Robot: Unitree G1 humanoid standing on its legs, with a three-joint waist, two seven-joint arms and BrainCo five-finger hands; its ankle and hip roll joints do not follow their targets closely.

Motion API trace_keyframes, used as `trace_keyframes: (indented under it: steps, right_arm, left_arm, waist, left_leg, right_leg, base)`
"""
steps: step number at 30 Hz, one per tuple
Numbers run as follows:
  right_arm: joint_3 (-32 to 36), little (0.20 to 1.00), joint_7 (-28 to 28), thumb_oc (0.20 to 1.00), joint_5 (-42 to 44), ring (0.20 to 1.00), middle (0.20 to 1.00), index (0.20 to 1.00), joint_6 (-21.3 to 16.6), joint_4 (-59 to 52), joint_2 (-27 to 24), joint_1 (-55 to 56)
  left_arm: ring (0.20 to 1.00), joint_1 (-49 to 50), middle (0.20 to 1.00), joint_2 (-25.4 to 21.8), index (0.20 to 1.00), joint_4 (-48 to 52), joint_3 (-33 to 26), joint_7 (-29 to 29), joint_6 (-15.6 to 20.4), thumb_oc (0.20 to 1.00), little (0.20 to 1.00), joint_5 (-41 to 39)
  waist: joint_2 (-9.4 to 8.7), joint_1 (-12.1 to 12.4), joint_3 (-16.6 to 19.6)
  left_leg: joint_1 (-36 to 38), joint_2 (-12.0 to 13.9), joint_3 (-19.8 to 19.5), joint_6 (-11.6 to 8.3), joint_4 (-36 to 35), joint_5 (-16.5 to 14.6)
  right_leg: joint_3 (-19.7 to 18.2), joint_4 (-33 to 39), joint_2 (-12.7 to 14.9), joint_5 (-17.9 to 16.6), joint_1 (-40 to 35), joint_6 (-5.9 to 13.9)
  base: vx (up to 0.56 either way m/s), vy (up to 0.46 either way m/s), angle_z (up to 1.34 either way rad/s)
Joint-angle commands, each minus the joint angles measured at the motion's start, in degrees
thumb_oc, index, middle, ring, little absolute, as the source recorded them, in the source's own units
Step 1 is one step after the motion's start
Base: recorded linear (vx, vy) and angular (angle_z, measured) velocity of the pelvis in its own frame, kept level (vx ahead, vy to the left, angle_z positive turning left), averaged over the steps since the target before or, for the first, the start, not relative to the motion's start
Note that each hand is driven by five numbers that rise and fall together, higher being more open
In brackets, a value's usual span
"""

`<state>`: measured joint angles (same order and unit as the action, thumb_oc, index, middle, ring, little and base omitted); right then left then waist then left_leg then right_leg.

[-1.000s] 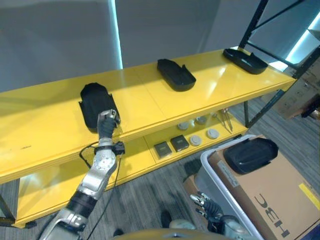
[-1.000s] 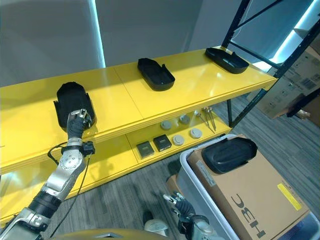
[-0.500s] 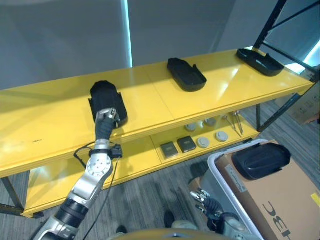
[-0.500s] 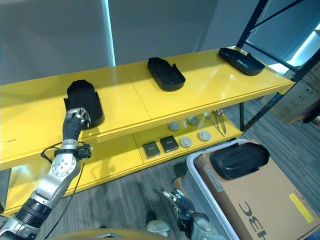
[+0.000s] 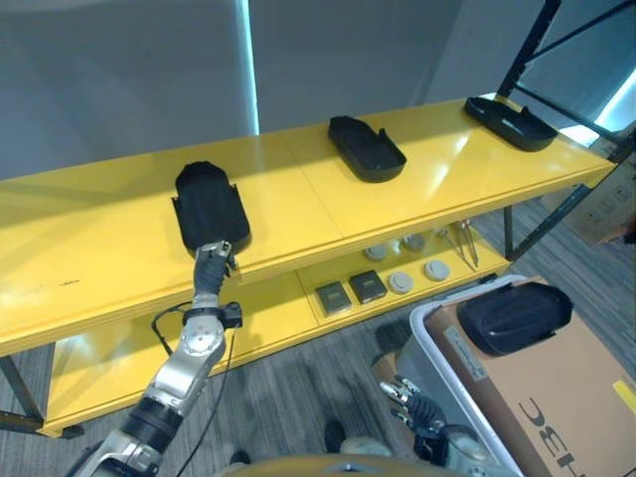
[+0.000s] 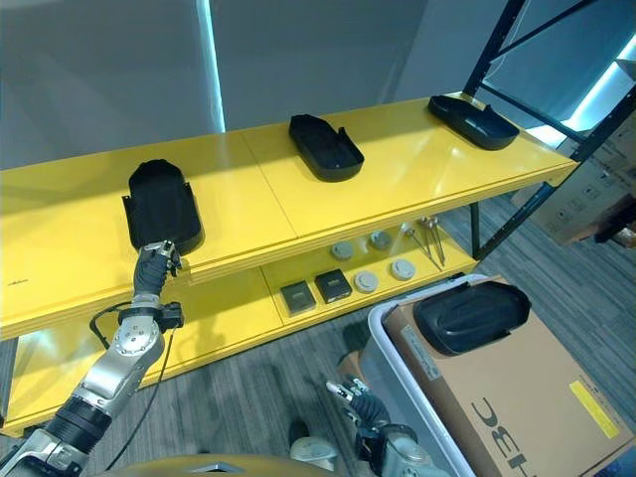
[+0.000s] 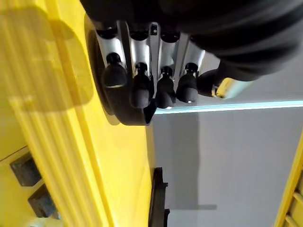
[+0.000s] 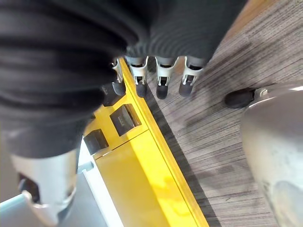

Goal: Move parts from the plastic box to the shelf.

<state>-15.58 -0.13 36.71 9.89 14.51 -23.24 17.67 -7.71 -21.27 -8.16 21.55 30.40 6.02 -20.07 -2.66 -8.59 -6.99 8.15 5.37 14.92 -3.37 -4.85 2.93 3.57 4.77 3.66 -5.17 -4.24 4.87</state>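
Observation:
Three black moulded parts lie on the yellow shelf's top board: a left part, a middle part and a far-right part. My left hand is shut at the shelf's front edge. Its fingers point at the near end of the left part; I cannot tell if they touch it. A fourth black part rests on a cardboard box inside the grey plastic box. My right hand hangs open and low beside the plastic box, fingers relaxed above the floor.
The lower shelf board holds two small black square boxes, several grey round discs and thin metal tools. A dark rack upright rises at the far right. Wide bare yellow board lies left of the left part.
My left hand has drawn back from the left part, down to the shelf's front edge. The part stays on the shelf. The camera shifted slightly.

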Motion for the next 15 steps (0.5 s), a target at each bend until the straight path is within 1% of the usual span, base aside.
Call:
trace_keyframes:
  steps: [1, 9, 12, 15]
  right_arm:
    - [-1.9, 1.000, 0.0, 1.000, 1.1, 1.000, 1.000, 1.000, -1.7, -1.4, -1.8, -0.7]
    - [-2.3, 1.000, 1.3, 1.000, 0.1, 1.000, 1.000, 1.000, -1.0, -0.2, -2.2, -1.0]
    - [-2.5, 1.000, 1.8, 1.000, -0.1, 1.000, 1.000, 1.000, -1.5, 0.5, -2.1, -1.3]
    - [-2.6, 1.000, 2.1, 1.000, -0.4, 1.000, 1.000, 1.000, -1.1, 0.5, -2.1, -1.2]
  left_arm:
    - [0.200, -5.4, 0.200, 0.5, 0.200, -4.7, 1.0, 0.3, 1.9, 0.200, 0.200, 0.0]
    - [0.200, -7.7, 0.200, 2.3, 0.200, -13.4, 0.1, 2.5, 3.4, 0.200, 0.200, 1.5]
    - [0.200, -8.7, 0.200, 2.6, 0.200, -14.5, 0.2, 3.4, 3.6, 0.200, 0.200, 1.6]
    - [0.200, -9.3, 0.200, 3.1, 0.200, -15.8, -0.3, 3.9, 4.0, 0.200, 0.200, 1.9]
  waist:
    - [-1.03, -0.4, 0.8]
    - [-1.15, -1.6, 0.9]
    - [-1.17, -1.8, 0.8]
    - [-1.26, -2.1, 1.1]
  left_leg:
    - [-0.8, 1.5, 0.5, 0.61, 1.9, -0.5]
    - [-0.2, 1.7, 1.3, 0.58, 2.2, -0.5]
    - [0.0, 1.7, 1.5, 0.59, 2.4, -0.6]
    - [0.4, 1.7, 1.7, 0.58, 2.2, -0.6]
  right_leg:
    - [-0.3, -1.2, -0.3, 1.0, 0.0, 2.62]
    - [-1.1, -1.5, -0.5, 1.1, -0.2, 2.59]
    - [-1.2, -1.6, -0.5, 1.1, -0.3, 2.63]
    - [-1.3, -1.5, -0.5, 1.1, -0.5, 2.70]
  base:
    - [0.01, -0.005, -0.04]
    - [0.03, 0.000, -0.08]
    - [0.00, 0.000, 0.00]
    - [0.03, -0.001, -0.03]
